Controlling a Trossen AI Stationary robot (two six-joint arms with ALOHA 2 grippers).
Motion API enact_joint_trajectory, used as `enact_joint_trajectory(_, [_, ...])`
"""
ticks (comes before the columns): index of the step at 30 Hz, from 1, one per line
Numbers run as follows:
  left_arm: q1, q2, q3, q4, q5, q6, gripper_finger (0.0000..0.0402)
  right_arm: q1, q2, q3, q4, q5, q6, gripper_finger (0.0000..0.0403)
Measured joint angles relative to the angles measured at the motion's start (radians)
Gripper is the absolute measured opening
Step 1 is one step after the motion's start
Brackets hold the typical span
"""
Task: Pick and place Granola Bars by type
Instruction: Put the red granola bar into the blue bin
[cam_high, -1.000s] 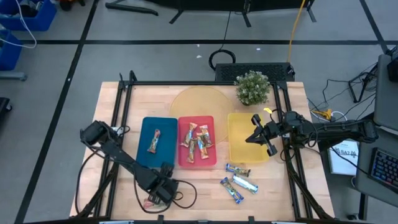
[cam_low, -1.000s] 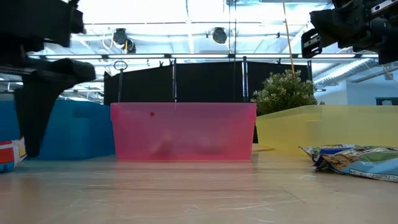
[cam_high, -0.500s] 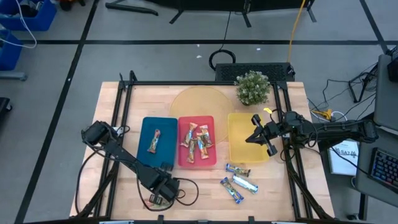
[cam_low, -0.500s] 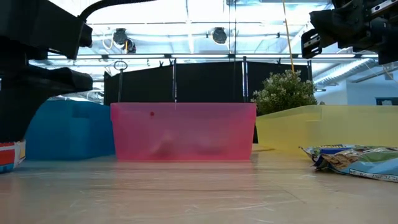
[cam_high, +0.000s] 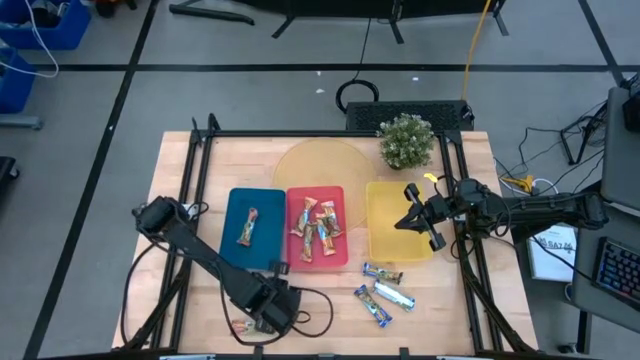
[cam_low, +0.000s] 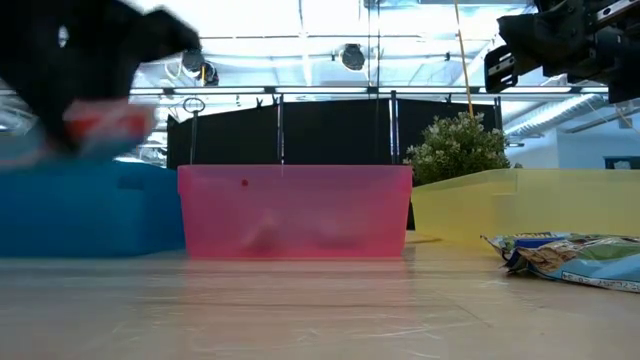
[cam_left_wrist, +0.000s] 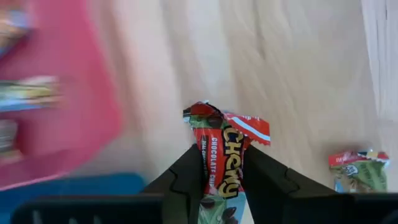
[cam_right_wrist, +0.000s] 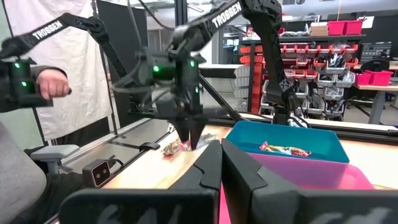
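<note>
Over bare wood, our left gripper (cam_left_wrist: 222, 177) pinches a red-green bar (cam_left_wrist: 225, 162); we should carry it level to its tray.

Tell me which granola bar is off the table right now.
The red-green Chewy bar clamped in the left gripper, lifted near the table's front-left. All other bars lie in trays or on the table.

The wooden table (cam_high: 200, 180) carries blue (cam_high: 255, 200), red (cam_high: 296, 258) and yellow (cam_high: 385, 200) trays. Blue-silver bars (cam_high: 383, 292) lie right of the left gripper (cam_high: 262, 312), a red-green bar (cam_left_wrist: 356, 169) beside it.
</note>
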Motion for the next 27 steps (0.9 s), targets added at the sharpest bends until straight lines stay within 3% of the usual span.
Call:
enact_joint_trajectory(4, [0.019, -0.001, 0.152, -0.182, -0.167, -0.097, 0.0107, 0.000, 0.000, 0.000, 0.000, 0.000, 0.001, 0.0000])
enact_joint_trajectory(8, [0.057, -0.013, 0.242, -0.432, -0.444, -0.400, 0.0107, 0.000, 0.000, 0.000, 0.000, 0.000, 0.001, 0.0000])
enact_joint_trajectory(12, [0.108, -0.096, 0.218, -0.621, -0.529, -0.713, 0.0107, 0.000, 0.000, 0.000, -0.005, 0.000, 0.002, 0.0000])
enact_joint_trajectory(16, [0.147, -0.269, 0.053, -0.594, -0.524, -0.805, 0.0108, 0.000, 0.000, 0.000, -0.008, 0.000, 0.002, 0.0000])
enact_joint_trajectory(20, [0.203, -0.485, -0.175, -0.566, -0.490, -1.062, 0.0106, 0.000, 0.000, 0.000, -0.008, 0.000, 0.001, 0.0000])
enact_joint_trajectory(23, [0.271, -0.621, -0.333, -0.443, -0.386, -1.238, 0.0097, 0.000, 0.000, 0.000, -0.008, 0.000, -0.001, 0.0000])
enact_joint_trajectory(27, [0.364, -0.728, -0.494, -0.272, -0.259, -1.254, 0.0091, 0.000, 0.000, 0.000, 0.000, 0.000, -0.002, 0.0000])
